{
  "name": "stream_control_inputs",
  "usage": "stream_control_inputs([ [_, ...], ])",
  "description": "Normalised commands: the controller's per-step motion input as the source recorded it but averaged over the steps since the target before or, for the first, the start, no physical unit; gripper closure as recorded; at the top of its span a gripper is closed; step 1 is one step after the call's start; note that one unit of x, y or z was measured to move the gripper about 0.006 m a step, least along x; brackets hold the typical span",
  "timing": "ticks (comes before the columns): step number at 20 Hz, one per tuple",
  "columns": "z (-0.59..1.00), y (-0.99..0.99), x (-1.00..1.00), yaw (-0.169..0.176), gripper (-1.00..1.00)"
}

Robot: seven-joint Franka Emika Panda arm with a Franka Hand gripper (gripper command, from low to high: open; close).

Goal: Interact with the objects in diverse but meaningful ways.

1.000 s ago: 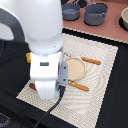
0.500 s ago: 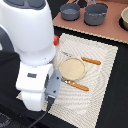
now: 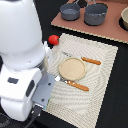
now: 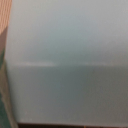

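Arm: my white Panda arm (image 3: 22, 55) fills the exterior view's left, bent low over the near-left corner of the woven mat (image 3: 100, 75).
Pincer: hidden behind my own body in the exterior view; can't tell if clenched, released or grasping anything.
Wrist cam: frame nearly all pale blue carton (image 4: 65, 60), v. close and blurred, w/ one faint crease across it. No fingertips visible there.
Tomato: round red tomato (image 3: 53, 39) sits at the mat's far-left corner, just beside my arm, apart from the plate.
Plate: tan round plate (image 3: 73, 68) lies mid-mat.
Cutlery: one orange-handled piece (image 3: 91, 61) on the plate's far side, another orange-handled piece (image 3: 75, 85) on its near side; both lie flat, close to the rim.
Pots: two grey pots (image 3: 84, 12) stand on a brown board (image 3: 100, 29) at the back, well apart from the mat.
Bread, sausage: not visible in either view.
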Motion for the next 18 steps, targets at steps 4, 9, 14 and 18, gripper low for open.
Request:
stream_control_inputs([
  [4,0.25,0.42,-1.00,0.000,1.00],
  [9,-0.03,0.39,-1.00,0.000,1.00],
  [14,-0.26,0.19,-0.95,0.000,1.00],
  [18,-0.48,-0.33,-0.35,0.001,1.00],
])
